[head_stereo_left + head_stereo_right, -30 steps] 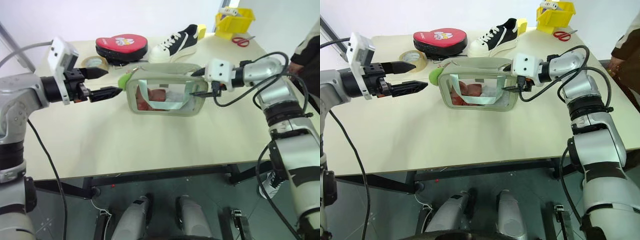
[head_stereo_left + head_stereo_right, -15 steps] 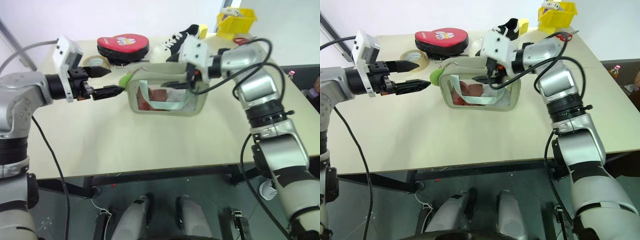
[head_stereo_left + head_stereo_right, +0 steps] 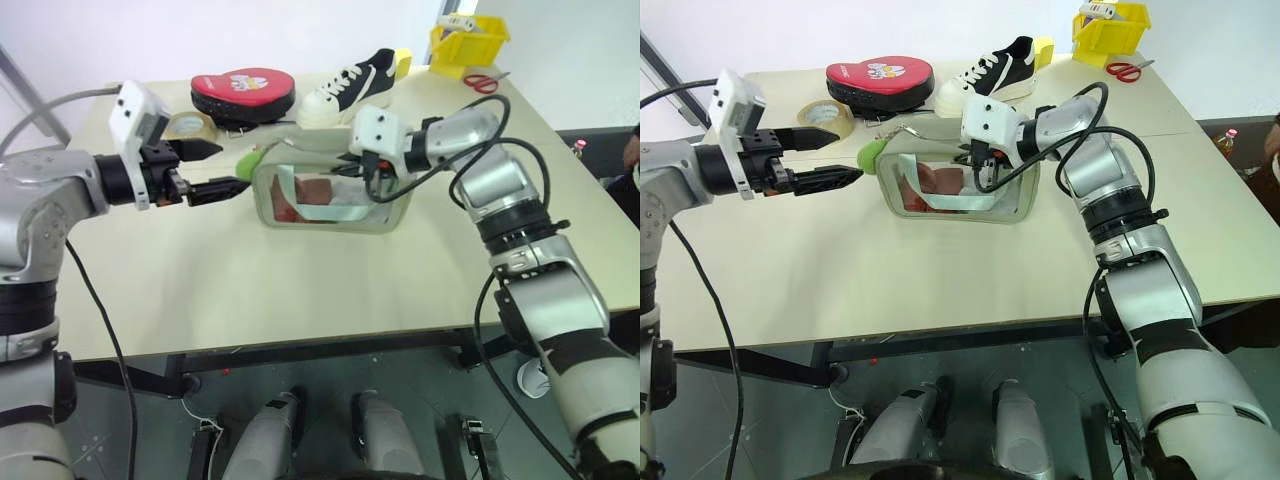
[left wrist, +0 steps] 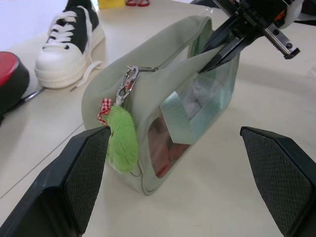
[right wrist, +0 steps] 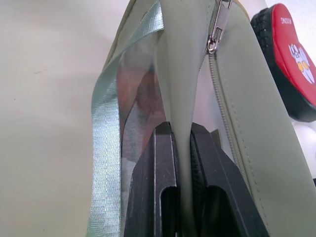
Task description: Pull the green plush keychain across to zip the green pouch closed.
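Our right claw [image 3: 978, 160] pinches the green pouch [image 3: 330, 195]; our left claw [image 3: 215, 170] gapes beside the untouched green plush keychain [image 4: 122, 139].

matt cloth green pouch [image 4: 163, 84] with a glossy plastic window — fuzzy green plush keychain [image 4: 122, 139], metal clip.

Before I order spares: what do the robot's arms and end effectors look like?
Both arms are silver-grey metal with black joint bands and loose black cables. Each wrist carries a white camera box. The left end effector and right end effector each have two black fingers; the left's pads are finely textured.
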Robot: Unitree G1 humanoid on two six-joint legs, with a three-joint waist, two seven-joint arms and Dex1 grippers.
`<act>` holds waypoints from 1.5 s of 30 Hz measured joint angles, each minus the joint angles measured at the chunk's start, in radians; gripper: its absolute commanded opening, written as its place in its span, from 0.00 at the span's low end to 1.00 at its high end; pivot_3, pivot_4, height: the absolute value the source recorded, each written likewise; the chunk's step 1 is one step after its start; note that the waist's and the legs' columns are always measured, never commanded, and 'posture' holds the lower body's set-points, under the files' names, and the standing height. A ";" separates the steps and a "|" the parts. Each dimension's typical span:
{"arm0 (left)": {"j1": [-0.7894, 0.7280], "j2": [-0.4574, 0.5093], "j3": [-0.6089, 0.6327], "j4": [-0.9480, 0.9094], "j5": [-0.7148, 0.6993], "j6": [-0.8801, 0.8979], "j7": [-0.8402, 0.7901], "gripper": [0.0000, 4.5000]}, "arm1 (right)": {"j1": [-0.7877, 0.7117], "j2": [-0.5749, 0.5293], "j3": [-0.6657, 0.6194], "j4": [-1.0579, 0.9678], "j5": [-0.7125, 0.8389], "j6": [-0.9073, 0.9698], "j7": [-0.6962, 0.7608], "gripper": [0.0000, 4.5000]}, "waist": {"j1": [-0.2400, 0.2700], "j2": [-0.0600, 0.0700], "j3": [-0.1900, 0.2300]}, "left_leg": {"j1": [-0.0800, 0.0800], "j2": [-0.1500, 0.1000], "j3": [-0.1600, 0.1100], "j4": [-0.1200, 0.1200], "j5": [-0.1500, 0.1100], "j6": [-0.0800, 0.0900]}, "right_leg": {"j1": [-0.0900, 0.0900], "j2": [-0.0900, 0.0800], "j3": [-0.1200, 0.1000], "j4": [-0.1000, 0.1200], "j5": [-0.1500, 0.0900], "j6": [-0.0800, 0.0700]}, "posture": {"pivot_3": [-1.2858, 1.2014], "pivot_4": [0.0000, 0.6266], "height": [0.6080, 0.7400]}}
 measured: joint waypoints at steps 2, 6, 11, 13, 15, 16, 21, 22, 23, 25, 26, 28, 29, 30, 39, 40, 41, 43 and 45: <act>0.015 0.011 0.001 -0.002 0.000 0.000 -0.003 1.00 | -0.005 0.001 -0.001 -0.013 0.003 0.028 0.016 0.00 | 0.001 0.000 0.000 | 0.000 0.000 0.000 0.000 0.000 0.000 | 0.000 0.000 0.000 0.000 0.000 0.000 | 0.52 0.24 1.00; 0.020 0.027 0.005 0.002 0.001 -0.001 -0.010 1.00 | -0.007 0.000 -0.001 -0.113 0.026 0.109 0.056 0.00 | 0.001 0.000 0.000 | -0.001 0.000 0.000 0.000 0.000 0.000 | -0.001 0.000 0.000 0.000 0.000 0.000 | 0.52 0.24 1.00; 0.012 0.008 0.006 0.007 0.000 -0.001 0.004 1.00 | 0.079 0.014 0.002 -0.252 0.041 0.162 0.062 0.00 | 0.003 0.000 0.000 | -0.001 0.000 0.000 0.000 0.000 0.000 | 0.000 0.000 0.000 0.000 0.000 0.000 | 0.52 0.24 1.00; 0.012 0.007 0.006 0.007 0.000 -0.001 0.005 1.00 | 0.088 0.024 0.005 -0.266 0.044 0.197 0.052 0.00 | 0.002 0.000 0.000 | -0.001 0.000 0.000 0.000 0.000 -0.001 | 0.000 0.000 0.000 0.000 0.000 0.000 | 0.52 0.24 1.00; 0.012 0.007 0.006 0.007 0.000 -0.002 0.004 1.00 | 0.087 0.024 0.005 -0.291 0.045 0.216 0.046 0.00 | 0.002 0.000 0.000 | 0.000 0.000 0.000 0.000 0.000 -0.001 | 0.000 -0.001 0.000 0.000 0.000 0.000 | 0.52 0.24 1.00; 0.012 0.007 0.006 0.007 0.001 -0.002 0.002 1.00 | 0.087 0.024 0.005 -0.298 0.046 0.221 0.046 0.00 | 0.002 0.000 0.000 | 0.000 0.000 0.000 0.000 0.000 -0.001 | 0.000 -0.001 0.000 0.000 0.000 0.000 | 0.52 0.24 1.00; 0.009 0.007 -0.001 0.024 0.005 -0.020 -0.010 1.00 | 0.114 0.015 0.007 -0.372 0.051 0.264 0.059 0.19 | 0.002 0.000 0.000 | 0.000 0.000 0.000 0.000 0.000 -0.001 | 0.000 -0.001 0.000 0.000 0.000 0.000 | 0.52 0.24 1.00; 0.007 0.007 -0.002 0.033 0.009 -0.024 -0.012 1.00 | 0.122 0.015 0.008 -0.384 0.058 0.271 0.061 0.27 | 0.002 0.000 0.000 | 0.000 0.000 0.000 0.000 0.000 -0.001 | -0.001 -0.001 0.000 0.000 0.000 0.000 | 0.52 0.24 1.00; 0.006 0.007 -0.002 0.039 0.013 -0.027 -0.013 1.00 | 0.127 0.015 0.008 -0.393 0.060 0.280 0.062 0.37 | 0.002 0.000 0.000 | 0.000 0.000 0.000 0.000 0.000 -0.001 | -0.001 -0.001 0.000 0.000 0.000 0.000 | 0.52 0.24 1.00; 0.005 0.007 -0.003 0.049 0.022 -0.039 -0.018 1.00 | 0.128 0.014 0.008 -0.408 0.061 0.290 0.061 0.58 | 0.002 0.000 0.000 | 0.000 0.000 0.000 0.000 0.000 -0.001 | 0.000 -0.001 0.000 0.000 0.000 0.000 | 0.52 0.24 1.00; 0.005 0.007 -0.004 0.053 0.025 -0.044 -0.023 1.00 | 0.128 0.009 0.007 -0.421 0.063 0.302 0.058 0.69 | 0.002 0.000 0.000 | 0.000 0.000 0.000 0.000 0.000 -0.001 | -0.001 -0.001 0.000 0.000 0.000 0.000 | 0.52 0.24 1.00; -0.002 0.009 -0.011 0.066 0.035 -0.057 -0.038 1.00 | 0.128 -0.011 -0.002 -0.449 0.072 0.327 0.052 0.81 | 0.004 0.000 0.000 | -0.001 0.000 0.000 0.000 0.000 -0.001 | -0.001 -0.001 0.000 0.000 0.000 0.000 | 0.52 0.24 1.00; -0.006 0.014 -0.015 0.079 0.044 -0.067 -0.045 1.00 | 0.128 -0.031 -0.009 -0.469 0.079 0.335 0.052 0.81 | 0.006 0.000 0.000 | -0.001 0.000 0.000 0.000 0.000 0.000 | 0.000 -0.001 0.000 0.000 0.000 0.000 | 0.52 0.24 1.00; -0.008 0.023 -0.017 0.095 0.051 -0.074 -0.051 1.00 | 0.129 -0.056 -0.017 -0.493 0.082 0.345 0.054 0.81 | 0.007 0.000 0.000 | -0.001 0.000 0.000 0.000 0.000 0.000 | 0.000 -0.001 0.000 0.000 0.000 0.000 | 0.52 0.24 1.00; 0.102 0.140 -0.002 0.126 0.096 -0.108 -0.128 1.00 | 0.254 -0.312 -0.133 -0.704 0.160 0.482 0.086 0.81 | 0.006 0.000 0.000 | -0.002 0.000 0.000 0.000 -0.001 0.001 | -0.001 -0.004 0.000 -0.001 -0.003 -0.006 | 0.52 0.24 1.00; 0.101 0.146 -0.001 0.125 0.096 -0.107 -0.132 1.00 | 0.274 -0.323 -0.137 -0.708 0.163 0.487 0.085 0.81 | 0.006 0.000 0.000 | -0.002 0.000 0.001 0.000 0.000 0.001 | -0.001 -0.004 0.000 -0.001 -0.004 -0.007 | 0.52 0.24 1.00; 0.100 0.152 -0.001 0.119 0.096 -0.107 -0.137 1.00 | 0.287 -0.324 -0.136 -0.712 0.167 0.488 0.084 0.81 | 0.006 0.000 0.000 | -0.002 0.000 0.001 0.000 0.000 0.001 | -0.001 -0.005 0.000 -0.001 -0.005 -0.008 | 0.52 0.24 1.00; 0.091 0.155 -0.001 0.110 0.096 -0.109 -0.146 1.00 | 0.293 -0.324 -0.126 -0.712 0.168 0.481 0.079 0.81 | 0.004 0.000 0.000 | -0.002 0.000 0.002 0.000 0.000 0.001 | -0.001 -0.005 0.001 -0.001 -0.005 -0.008 | 0.52 0.24 1.00; 0.091 0.156 -0.002 0.105 0.100 -0.113 -0.151 1.00 | 0.293 -0.324 -0.120 -0.708 0.167 0.471 0.069 0.81 | 0.002 0.000 0.000 | -0.002 0.000 0.002 0.000 -0.001 0.001 | -0.001 -0.005 0.001 -0.001 -0.005 -0.008 | 0.52 0.24 1.00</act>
